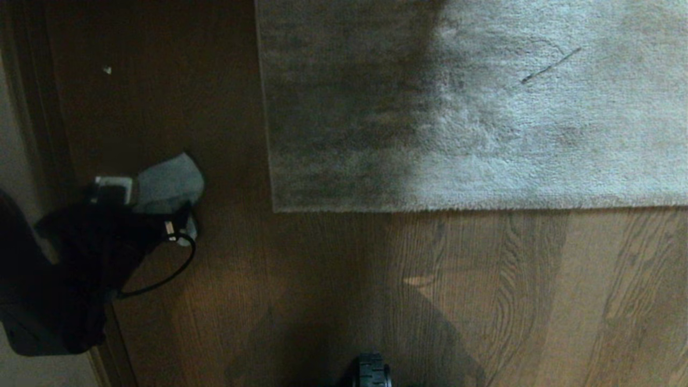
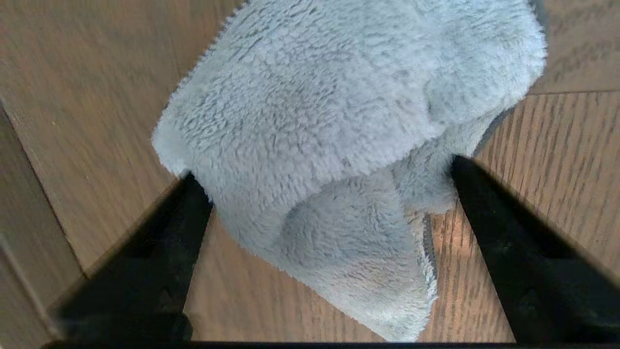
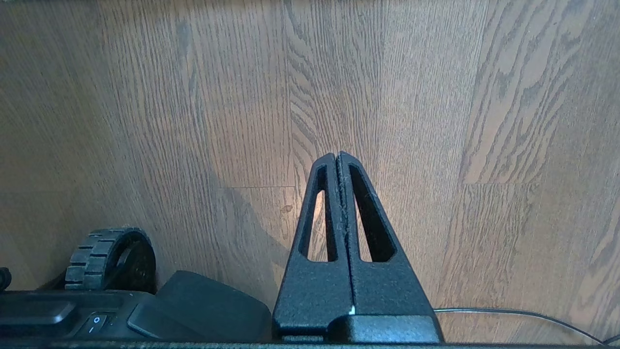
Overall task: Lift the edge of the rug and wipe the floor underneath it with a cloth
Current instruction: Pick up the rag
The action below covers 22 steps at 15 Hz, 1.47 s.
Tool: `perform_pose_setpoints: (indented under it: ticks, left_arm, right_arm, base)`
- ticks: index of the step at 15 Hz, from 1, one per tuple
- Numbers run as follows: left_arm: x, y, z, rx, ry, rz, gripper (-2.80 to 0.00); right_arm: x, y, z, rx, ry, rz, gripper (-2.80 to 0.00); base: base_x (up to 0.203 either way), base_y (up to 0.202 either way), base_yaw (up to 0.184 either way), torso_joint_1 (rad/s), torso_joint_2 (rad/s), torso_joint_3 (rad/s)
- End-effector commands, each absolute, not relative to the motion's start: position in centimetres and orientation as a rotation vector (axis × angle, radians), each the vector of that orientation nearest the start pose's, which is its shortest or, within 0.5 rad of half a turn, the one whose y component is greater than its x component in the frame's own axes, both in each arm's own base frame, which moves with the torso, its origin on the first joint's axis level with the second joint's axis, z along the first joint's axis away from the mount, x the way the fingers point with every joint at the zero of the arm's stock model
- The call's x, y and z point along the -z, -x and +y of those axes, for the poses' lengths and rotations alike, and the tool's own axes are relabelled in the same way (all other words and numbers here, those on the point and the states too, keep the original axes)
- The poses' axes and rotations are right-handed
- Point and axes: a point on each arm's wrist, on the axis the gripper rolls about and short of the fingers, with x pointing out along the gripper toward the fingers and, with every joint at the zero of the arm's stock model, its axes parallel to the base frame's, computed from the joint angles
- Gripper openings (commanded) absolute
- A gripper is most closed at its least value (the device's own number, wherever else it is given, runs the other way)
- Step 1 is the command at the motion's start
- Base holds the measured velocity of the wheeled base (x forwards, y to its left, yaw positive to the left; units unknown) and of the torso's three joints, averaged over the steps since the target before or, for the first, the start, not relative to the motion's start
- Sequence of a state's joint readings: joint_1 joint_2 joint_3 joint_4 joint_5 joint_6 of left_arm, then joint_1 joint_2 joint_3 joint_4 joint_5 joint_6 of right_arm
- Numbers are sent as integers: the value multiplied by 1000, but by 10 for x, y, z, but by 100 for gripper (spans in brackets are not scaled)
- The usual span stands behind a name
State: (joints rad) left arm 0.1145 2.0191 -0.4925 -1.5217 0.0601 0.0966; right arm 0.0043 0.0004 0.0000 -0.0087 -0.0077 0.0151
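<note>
Bunched between the spread fingers of the left gripper, the cloth is seen lying on the floor; the jaws stand apart on either side of it, not yet clamped. In the head view this pair is found at the left, well apart from the rug edge, which lies flat and unlifted. The step in hand is judged to be the taking up of the cloth; closing on it is called for next. The right gripper is held parked over bare planks, jaws pressed together. Whether the fingertips touch the floor cannot be made out.
</note>
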Motion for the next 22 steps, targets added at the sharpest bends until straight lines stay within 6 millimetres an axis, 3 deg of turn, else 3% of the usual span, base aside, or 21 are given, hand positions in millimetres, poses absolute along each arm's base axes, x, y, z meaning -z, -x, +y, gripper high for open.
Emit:
perform_pose_setpoints:
  ticks: [1, 6, 15, 22]
  left_arm:
    - [-109, -312, 37, -176, -100, -52, -280]
    - [-116, -305, 37, -178, -94, -68, -280]
    - [-114, -268, 32, -176, -75, -6, -280]
    - [-117, -216, 19, -139, -73, 36, -280]
  right_arm:
    - [-76, 23, 0, 3, -15, -9, -280]
    - [-76, 23, 0, 3, -15, -9, -280]
    - [-76, 23, 0, 3, -15, -9, -280]
    - [-76, 23, 0, 3, -15, -9, -280]
  base:
    - [0, 0, 0, 0, 0, 0]
    - [0, 0, 0, 0, 0, 0]
    - [0, 0, 0, 0, 0, 0]
    - [0, 0, 0, 0, 0, 0]
